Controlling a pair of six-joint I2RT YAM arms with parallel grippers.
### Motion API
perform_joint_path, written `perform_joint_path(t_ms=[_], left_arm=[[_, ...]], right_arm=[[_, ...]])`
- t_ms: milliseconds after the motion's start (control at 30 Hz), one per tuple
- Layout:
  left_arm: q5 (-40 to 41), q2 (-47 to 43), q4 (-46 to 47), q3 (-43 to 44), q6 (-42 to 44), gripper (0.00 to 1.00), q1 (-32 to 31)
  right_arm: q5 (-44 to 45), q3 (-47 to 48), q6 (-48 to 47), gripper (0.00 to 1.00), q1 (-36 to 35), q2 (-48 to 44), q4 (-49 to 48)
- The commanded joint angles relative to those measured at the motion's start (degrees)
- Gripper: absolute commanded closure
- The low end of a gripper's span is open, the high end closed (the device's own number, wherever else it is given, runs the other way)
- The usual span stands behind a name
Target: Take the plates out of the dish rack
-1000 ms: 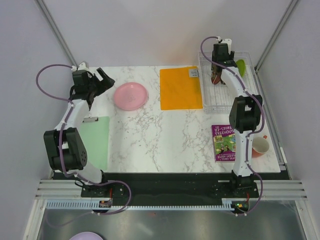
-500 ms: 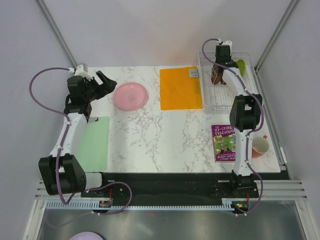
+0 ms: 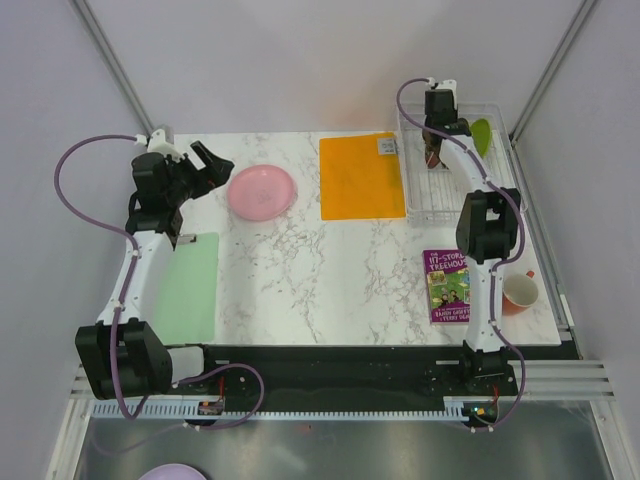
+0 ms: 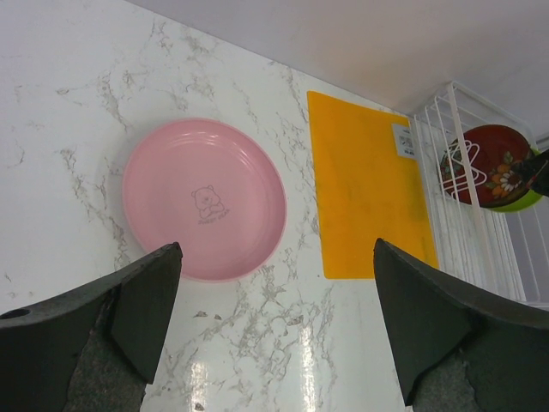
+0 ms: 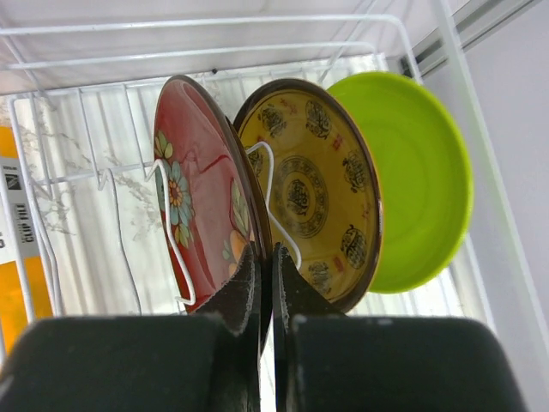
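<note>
The dish rack [image 3: 446, 192] stands at the back right. Three plates stand upright in it: dark red [image 5: 184, 193], yellow patterned [image 5: 313, 180] and lime green [image 5: 412, 172]. My right gripper [image 5: 266, 253] is shut on the rim of the dark red plate, one finger on its flowered face and the other between it and the yellow plate. From above, the right gripper [image 3: 432, 148] hides most of these plates; only the lime green plate [image 3: 482, 134] shows clearly. The pink plate [image 4: 204, 199] lies flat on the table. My left gripper [image 4: 276, 249] hovers open above and near it, empty.
An orange mat [image 3: 360, 175] lies between the pink plate [image 3: 262, 191] and the rack. A green clipboard [image 3: 190, 285] lies at the left edge. A purple book [image 3: 448, 285] and an orange mug [image 3: 520, 293] are at the right front. A lilac plate [image 3: 172, 472] sits below the table.
My right gripper has closed on the dark red plate's rim in the rack. The left arm has risen a little, its gripper staying open near the pink plate.
</note>
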State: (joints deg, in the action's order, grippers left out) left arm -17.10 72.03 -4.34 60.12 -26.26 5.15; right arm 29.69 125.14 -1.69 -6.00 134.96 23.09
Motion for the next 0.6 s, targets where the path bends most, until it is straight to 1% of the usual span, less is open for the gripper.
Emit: perform_joint_path(t_ms=[0, 33, 100, 233, 367, 433, 467, 533, 567], left_arm=[[-0.8, -0.8, 0.3, -0.5, 2.5, 0.02, -0.5], [-0.8, -1.0, 0.3, -0.5, 2.6, 0.02, -0.6], [-0.7, -1.0, 0.1, -0.5, 2.8, 0.02, -0.7], [-1.0, -0.6, -0.6, -0.5, 3.1, 0.02, -0.8], [-1.0, -0.4, -0.8, -0.7, 2.9, 0.01, -0.8], [-1.4, 0.0, -0.7, -0.5, 2.5, 0.00, -0.7], [-2.6, 0.7, -0.3, -0.4, 2.4, 0.00, -0.7], [-4.0, 1.7, 0.3, -0.2, 2.2, 0.00, -0.8], [-6.0, 3.2, 1.3, -0.1, 1.8, 0.00, -0.7]], right_arm=[[17.8, 1.0, -11.4, 1.00, -4.2, -7.4, -8.4], [21.9, 0.7, -14.4, 1.00, -4.6, -8.0, -10.8], [24.6, -0.2, -16.3, 1.00, -5.4, -9.2, -13.2], [27.3, -4.5, -18.6, 1.00, -6.2, -14.0, -18.1], [27.4, -8.0, -18.7, 1.00, -7.1, -18.8, -19.5], [26.5, -9.0, -17.8, 1.00, -7.4, -21.5, -18.0], [25.3, -9.2, -15.3, 1.00, -7.7, -22.5, -16.6], [18.8, -10.1, -11.2, 1.00, -8.1, -25.7, -11.6], [16.0, -10.7, -9.3, 1.00, -8.6, -26.7, -10.2]])
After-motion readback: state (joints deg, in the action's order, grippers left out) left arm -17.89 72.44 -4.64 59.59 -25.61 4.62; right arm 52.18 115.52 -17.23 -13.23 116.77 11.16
